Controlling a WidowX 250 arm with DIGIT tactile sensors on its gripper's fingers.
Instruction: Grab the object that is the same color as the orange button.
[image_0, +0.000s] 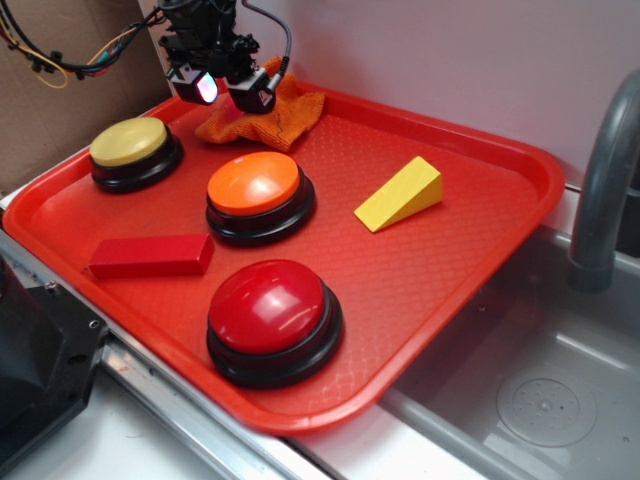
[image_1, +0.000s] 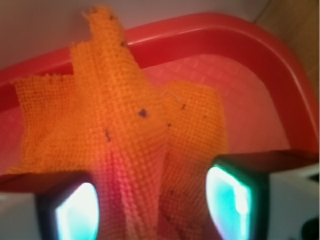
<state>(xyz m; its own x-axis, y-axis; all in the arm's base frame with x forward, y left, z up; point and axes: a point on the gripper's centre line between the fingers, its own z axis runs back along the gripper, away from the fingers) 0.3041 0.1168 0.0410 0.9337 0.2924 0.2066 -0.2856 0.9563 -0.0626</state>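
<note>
The rag (image_0: 262, 113) lies bunched in the tray's (image_0: 520, 215) far corner, close against the rim, with the gripper (image_0: 232, 92) directly over it. In the wrist view a ridge of the cloth (image_1: 130, 145) rises up between the two fingers (image_1: 75, 212), which stand wide apart on either side of the fold; they do not press it yet, since the lit pads only flank the fabric.

The chief risk is a thin grip. The fingers seem to have only a raised fold between them, and soft fuzzy cloth can slip out under its own weight if the jaws close on too little of it (the rest of the rag spreads wide to both sides). A second risk is the rim just behind: a descent that drifts back could strike it or pin the cloth against it.

The orange button (image_0: 254, 186) sits near, toward the tray's middle, clear enough that a straight lift should not touch it.
</note>
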